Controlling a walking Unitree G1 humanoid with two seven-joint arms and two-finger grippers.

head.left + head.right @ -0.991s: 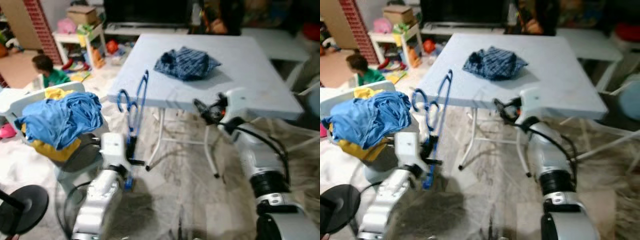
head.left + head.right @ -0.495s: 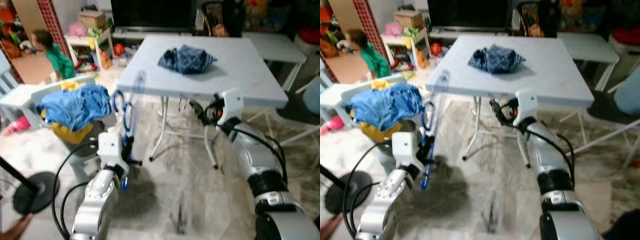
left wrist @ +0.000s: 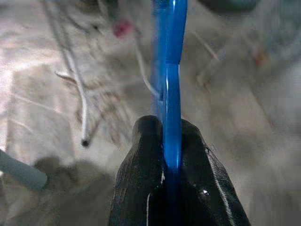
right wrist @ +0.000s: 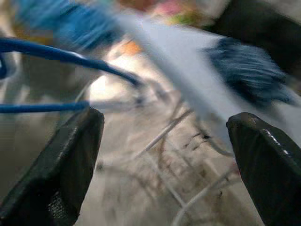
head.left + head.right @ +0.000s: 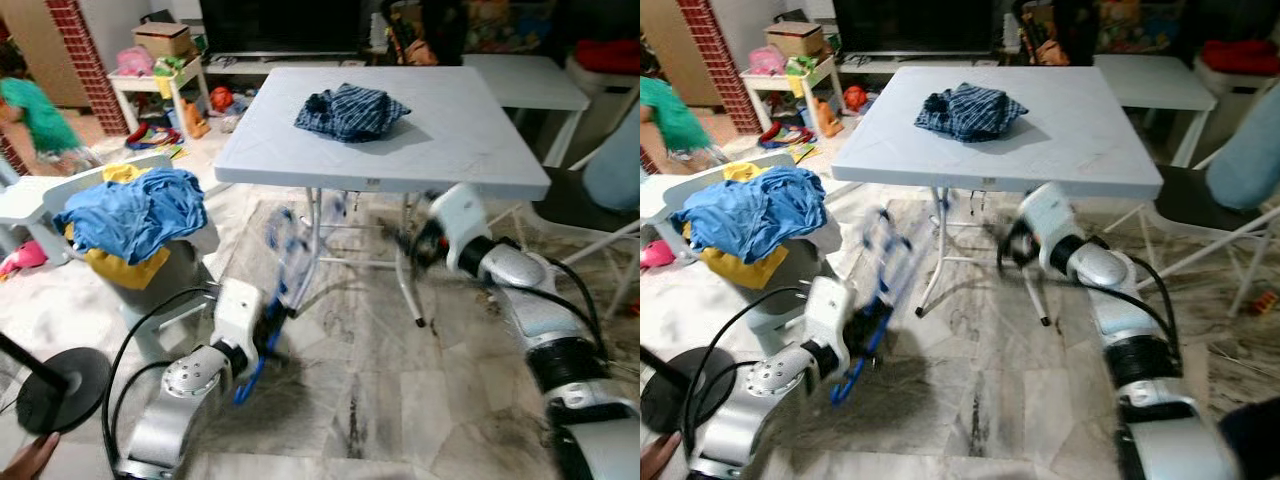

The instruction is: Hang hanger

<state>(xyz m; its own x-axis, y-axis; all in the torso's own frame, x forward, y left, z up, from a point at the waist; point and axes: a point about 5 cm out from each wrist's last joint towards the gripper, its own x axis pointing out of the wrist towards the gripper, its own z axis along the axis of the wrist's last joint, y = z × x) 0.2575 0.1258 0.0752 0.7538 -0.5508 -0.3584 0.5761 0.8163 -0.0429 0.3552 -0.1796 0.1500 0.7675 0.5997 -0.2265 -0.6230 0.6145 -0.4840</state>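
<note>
My left gripper (image 5: 268,325) is at about table-top height in front of the table and is shut on a blue hanger (image 5: 283,255). The hanger is motion-blurred and leans up toward the table edge. In the left wrist view the black fingers (image 3: 146,141) pinch the hanger's blue bar (image 3: 170,89). My right gripper (image 5: 414,246) is held in front of the table, a little above table-top height. Its fingers (image 4: 70,155) stand wide apart with nothing between them, and the blue hanger (image 4: 70,59) shows beyond them.
A white folding table (image 5: 450,150) carries a crumpled plaid shirt (image 5: 350,110). A basket heaped with blue and yellow clothes (image 5: 135,215) stands at the left. A person in a green top (image 5: 35,115) is at far left. A black round stand base (image 5: 50,385) lies on the floor.
The camera has shifted. My left arm has dropped lower and to the right with the hanger. My right gripper has sunk a little. The person has moved left.
</note>
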